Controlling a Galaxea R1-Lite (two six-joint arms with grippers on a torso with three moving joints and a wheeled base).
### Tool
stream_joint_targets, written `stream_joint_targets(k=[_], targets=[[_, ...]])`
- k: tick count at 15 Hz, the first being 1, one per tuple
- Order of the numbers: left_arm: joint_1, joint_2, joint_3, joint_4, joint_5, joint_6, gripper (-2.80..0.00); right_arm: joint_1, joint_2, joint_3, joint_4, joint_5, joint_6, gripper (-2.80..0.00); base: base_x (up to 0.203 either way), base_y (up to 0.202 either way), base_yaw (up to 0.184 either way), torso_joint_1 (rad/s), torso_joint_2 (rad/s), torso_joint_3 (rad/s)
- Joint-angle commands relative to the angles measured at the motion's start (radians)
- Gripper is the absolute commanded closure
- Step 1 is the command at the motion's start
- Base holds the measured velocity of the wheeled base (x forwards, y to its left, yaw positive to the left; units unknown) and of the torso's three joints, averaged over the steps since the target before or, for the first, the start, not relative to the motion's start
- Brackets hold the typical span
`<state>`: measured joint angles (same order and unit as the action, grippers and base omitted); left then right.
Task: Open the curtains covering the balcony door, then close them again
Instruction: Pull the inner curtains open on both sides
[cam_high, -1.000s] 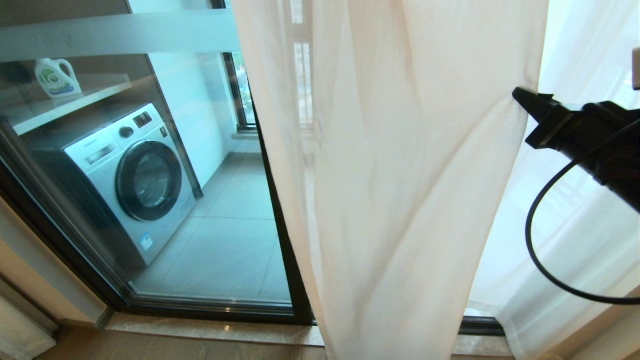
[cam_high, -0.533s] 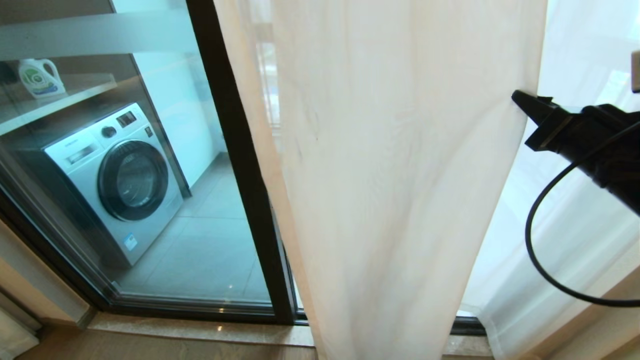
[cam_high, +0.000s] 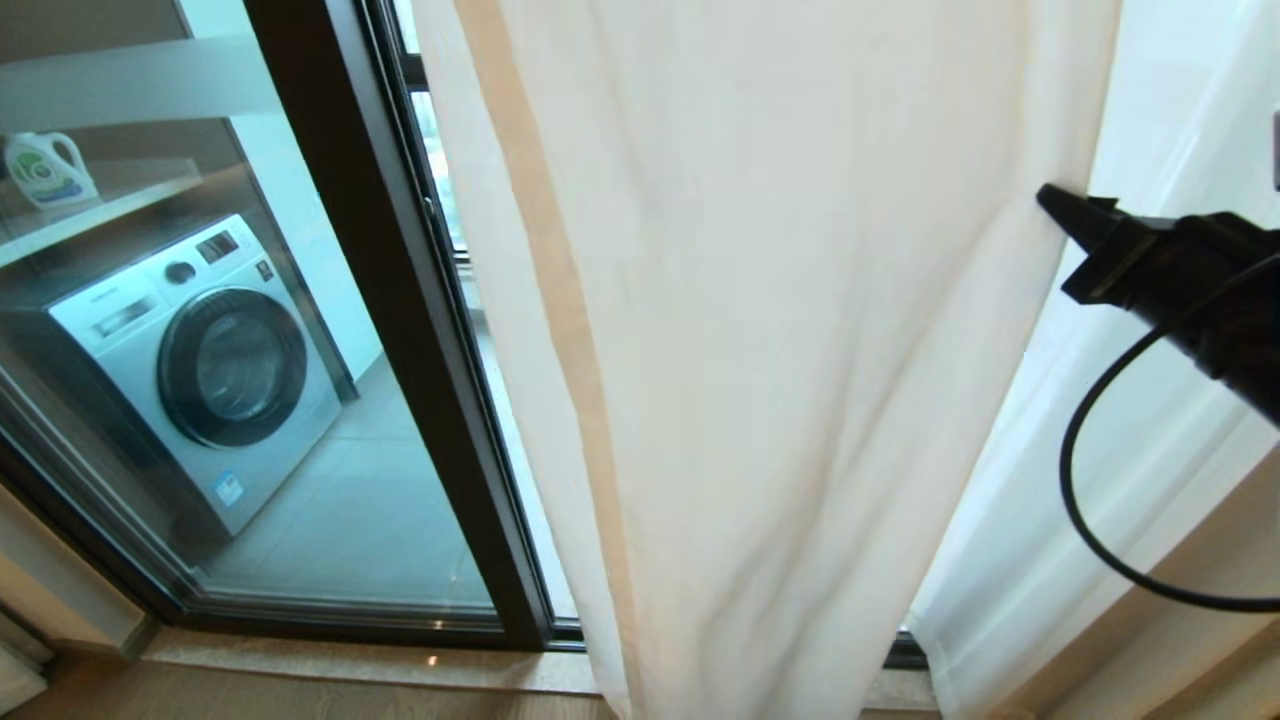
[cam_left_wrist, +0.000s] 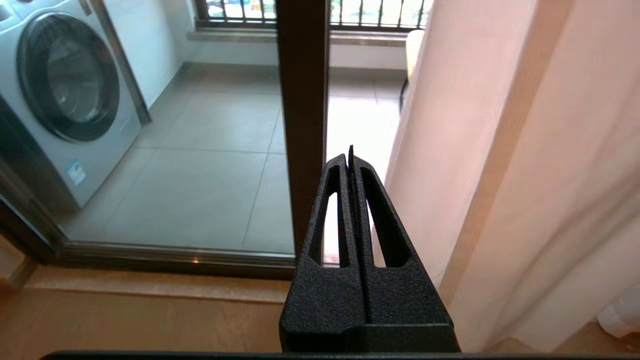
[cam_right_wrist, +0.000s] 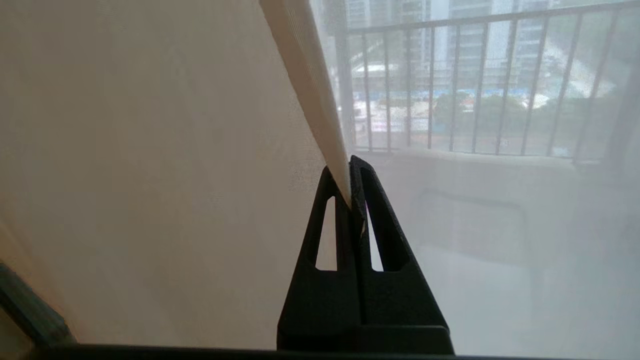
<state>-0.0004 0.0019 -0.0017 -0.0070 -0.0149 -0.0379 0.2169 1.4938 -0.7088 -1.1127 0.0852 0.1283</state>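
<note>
Where the near panel of the curtains (cam_high: 760, 330) hangs in front of the balcony door (cam_high: 380, 330), its right-hand hem (cam_right_wrist: 315, 95) runs down as a folded cream strip straight into the right gripper (cam_right_wrist: 350, 192); the two black fingers (cam_right_wrist: 372, 235) are pressed together on that hem, the cloth entering between the tips and a sliver of it showing lower down in the seam between them; in the head view the gripper's tip (cam_high: 1062, 205) meets the panel's right edge about a third of the way down the picture, and the fabric fans out to the left from that point in shallow diagonal folds; a second sheer panel (cam_high: 1150, 420) hangs behind and to the right of the gripper, apart from the fingers; through it the wrist view shows a barred railing (cam_right_wrist: 475, 80); to the left of the held panel the door's dark frame and glass stand uncovered, with a washing machine (cam_high: 200, 370) and a detergent bottle (cam_high: 45, 170) on a shelf beyond the glass; the left gripper (cam_left_wrist: 351, 160) is low before the door frame, its fingers shut together on nothing, the curtain just beside it but not touching.
</note>
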Motion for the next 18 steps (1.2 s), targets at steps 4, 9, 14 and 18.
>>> stream_joint_targets(k=[4,9,14,18], targets=[[0.000,0.000,0.000,-0.001,0.000,0.000,0.00,0.001,0.002,0.005,-0.007,0.002,0.002,0.00,0.000,-0.188,0.000,0.003,0.00,0.004],[0.000,0.000,0.000,-0.001,0.000,0.000,0.00,0.001,0.002,0.006,-0.007,0.002,0.001,0.00,0.000,-0.191,0.000,0.006,0.00,0.002],[0.000,0.000,0.000,-0.001,0.000,0.000,0.00,0.001,0.000,0.017,-0.007,0.002,0.002,0.00,0.000,-0.193,0.000,0.001,0.00,0.002],[0.000,0.000,0.000,-0.001,0.000,0.001,0.00,0.001,0.003,0.023,-0.027,0.004,0.002,0.00,0.000,-0.145,-0.001,0.002,0.00,0.001]])
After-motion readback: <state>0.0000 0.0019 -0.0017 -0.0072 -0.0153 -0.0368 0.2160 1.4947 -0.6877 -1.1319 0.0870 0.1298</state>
